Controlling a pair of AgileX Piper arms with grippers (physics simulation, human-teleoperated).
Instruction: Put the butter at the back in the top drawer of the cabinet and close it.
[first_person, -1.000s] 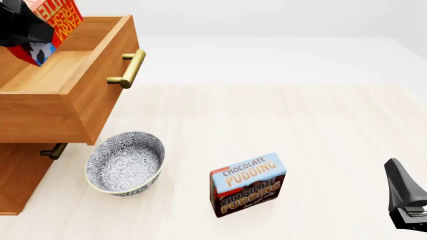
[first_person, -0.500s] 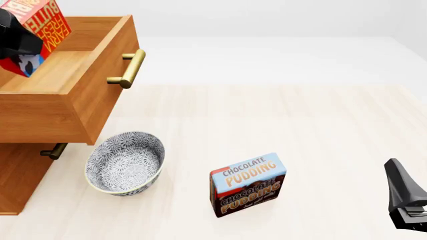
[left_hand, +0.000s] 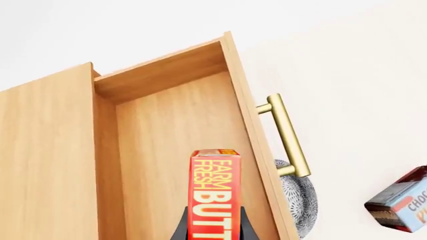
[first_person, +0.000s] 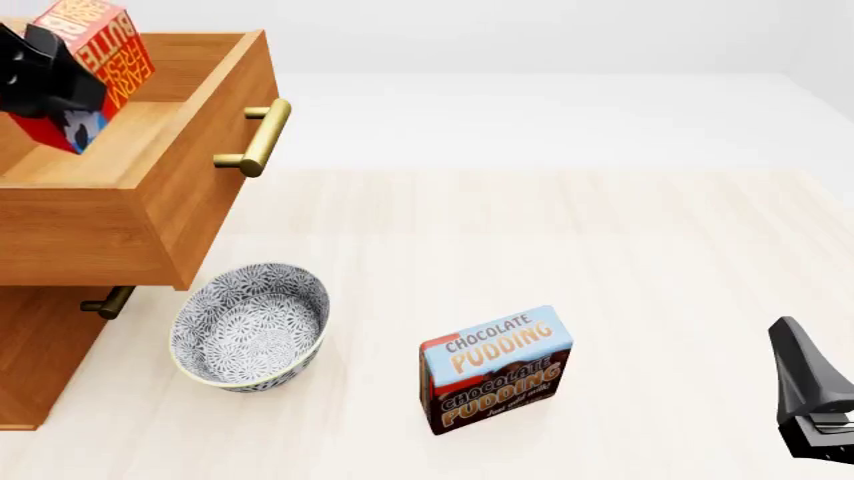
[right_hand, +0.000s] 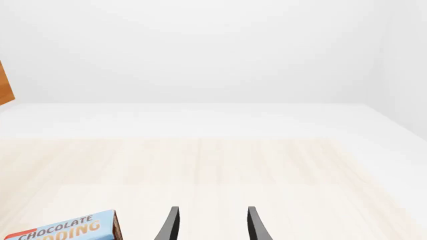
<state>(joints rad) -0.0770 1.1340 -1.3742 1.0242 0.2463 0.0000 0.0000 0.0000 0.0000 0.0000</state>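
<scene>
Left gripper (left_hand: 212, 227) clamped on butter (left_hand: 215, 192), box held upright, above open top drawer (left_hand: 170, 150) floor. Step: placing. Next: lower, release, then push handle (first_person: 263, 137) shut. Right gripper (right_hand: 211, 225) parted, empty, idle.

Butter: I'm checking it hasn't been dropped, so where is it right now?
In the front view the butter is at far upper left, held by the left gripper above the open top drawer.
</scene>
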